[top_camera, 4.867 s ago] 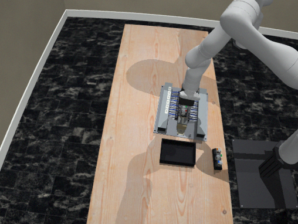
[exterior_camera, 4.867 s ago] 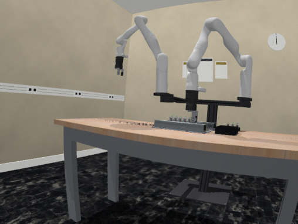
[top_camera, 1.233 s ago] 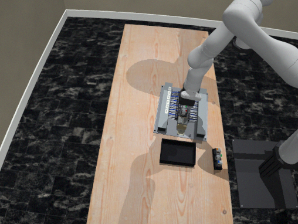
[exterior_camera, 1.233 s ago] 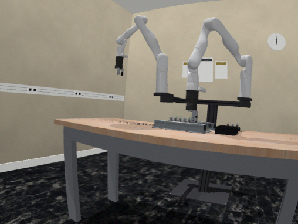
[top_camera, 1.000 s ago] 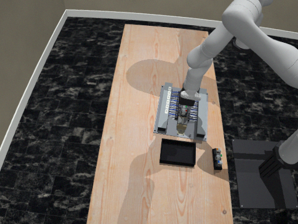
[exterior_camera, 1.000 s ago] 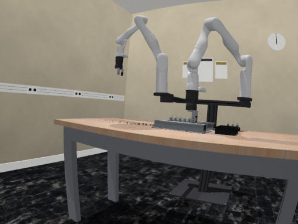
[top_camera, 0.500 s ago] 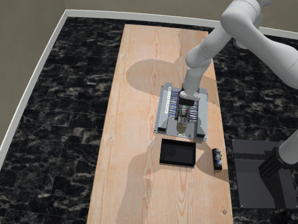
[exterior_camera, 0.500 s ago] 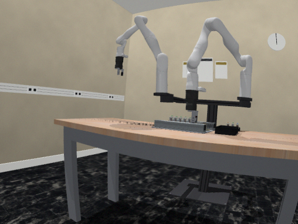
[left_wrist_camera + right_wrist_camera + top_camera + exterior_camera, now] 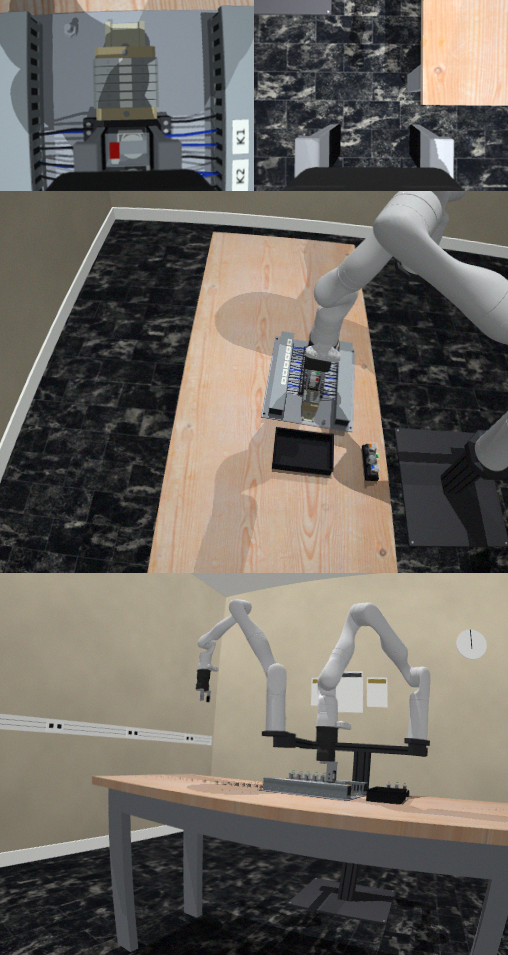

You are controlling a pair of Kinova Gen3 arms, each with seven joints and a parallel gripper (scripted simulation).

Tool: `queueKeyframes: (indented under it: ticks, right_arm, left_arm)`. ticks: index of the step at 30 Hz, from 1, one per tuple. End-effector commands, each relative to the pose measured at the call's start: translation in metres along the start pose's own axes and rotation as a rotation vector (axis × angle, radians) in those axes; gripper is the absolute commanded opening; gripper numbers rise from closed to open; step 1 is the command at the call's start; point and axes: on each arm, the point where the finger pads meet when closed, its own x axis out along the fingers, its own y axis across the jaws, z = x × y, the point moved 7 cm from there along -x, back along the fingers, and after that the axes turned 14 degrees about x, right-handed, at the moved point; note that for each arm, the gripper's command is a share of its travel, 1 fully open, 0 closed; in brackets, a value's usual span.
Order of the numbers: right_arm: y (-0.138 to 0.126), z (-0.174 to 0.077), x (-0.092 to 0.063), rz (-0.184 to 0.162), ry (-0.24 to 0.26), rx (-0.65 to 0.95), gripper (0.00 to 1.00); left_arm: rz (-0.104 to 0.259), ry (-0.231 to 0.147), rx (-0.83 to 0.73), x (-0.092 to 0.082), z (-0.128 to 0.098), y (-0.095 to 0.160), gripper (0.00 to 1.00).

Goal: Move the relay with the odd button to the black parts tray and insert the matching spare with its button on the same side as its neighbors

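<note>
Black tray [image 9: 303, 472] just beside relay panel [image 9: 277, 391].

left arm's wrist [image 9: 326, 331] [image 9: 327, 710] | shifted slightly | toward white labels [image 9: 283, 381] [image 9: 240, 144]
</note>
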Motion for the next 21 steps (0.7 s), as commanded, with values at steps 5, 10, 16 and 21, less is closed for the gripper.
queueKeyframes:
  ticks: [5, 10, 16, 21]
  right_arm:
    - [0.0, 0.0003, -0.0006, 0.001, -0.002, 0.0, 1.0]
    - [0.0, 0.0003, -0.0006, 0.001, -0.002, 0.0, 1.0]
    - [0.0, 0.0003, -0.0006, 0.001, -0.002, 0.0, 1.0]
    - [0.0, 0.0003, -0.0006, 0.001, -0.002, 0.0, 1.0]
  left_arm:
    - [-0.004, -0.002, 0.0, -0.0012, 0.0002, 0.0016, 0.0]
    - [-0.008, -0.003, 0.0, -0.0012, 0.0, 0.002, 0.0]
    - [-0.015, -0.005, 0.0, -0.0013, -0.0001, 0.0027, 0.0]
    - [-0.021, -0.006, 0.0, -0.0013, -0.0003, 0.0032, 0.0]
